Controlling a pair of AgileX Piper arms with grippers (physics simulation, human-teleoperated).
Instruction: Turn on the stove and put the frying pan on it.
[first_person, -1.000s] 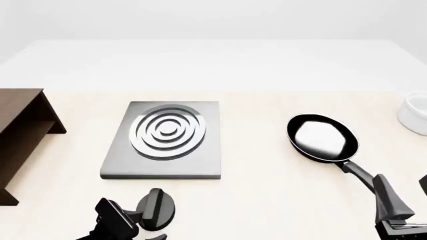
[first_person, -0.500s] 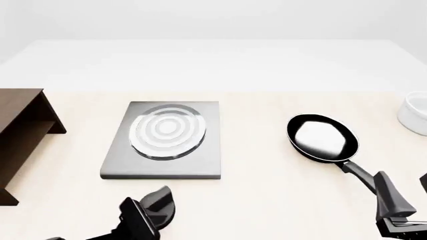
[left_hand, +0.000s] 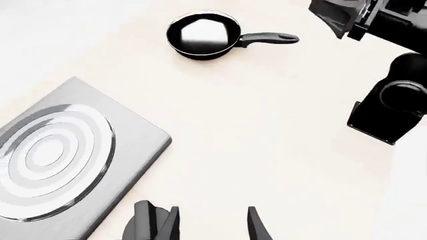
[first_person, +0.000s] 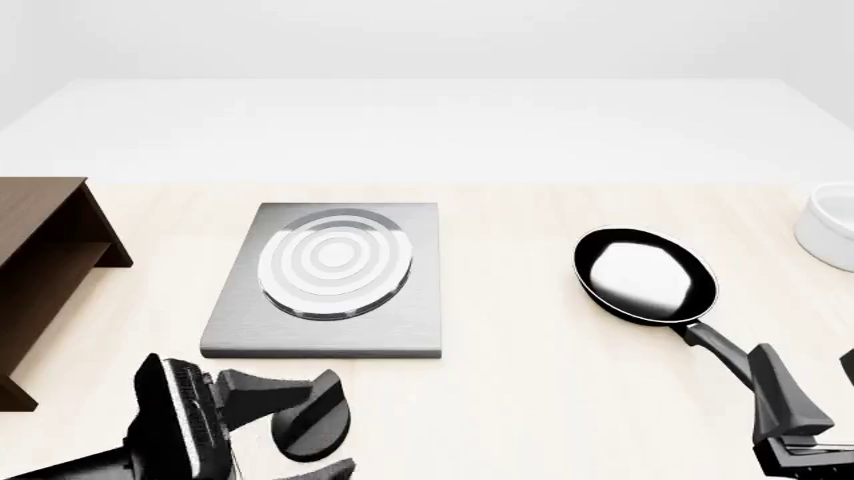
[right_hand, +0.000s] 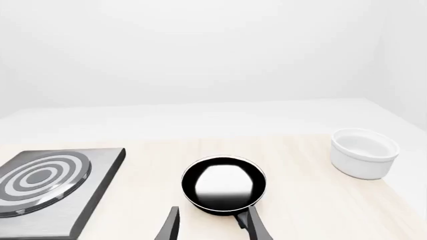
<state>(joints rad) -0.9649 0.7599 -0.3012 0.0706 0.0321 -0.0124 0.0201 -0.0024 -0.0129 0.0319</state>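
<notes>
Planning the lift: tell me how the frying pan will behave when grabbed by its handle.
The frying pan looks rigid, so it should not flex. Its bowl sits far from the long handle, so it will likely droop or twist. The glossy finish hints at a slippery grip for the right pincer.

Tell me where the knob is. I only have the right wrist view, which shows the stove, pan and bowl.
Observer: The knob lies on the table just in front of the stove, on the arms' side.
Operator: Is the left gripper on it?
Observer: The left gripper has let go of the knob and is lifting away with its jaws open.
Operator: Anything else out of my view?
Observer: A brown shelf stands at the table's left edge, left of the stove.
</notes>
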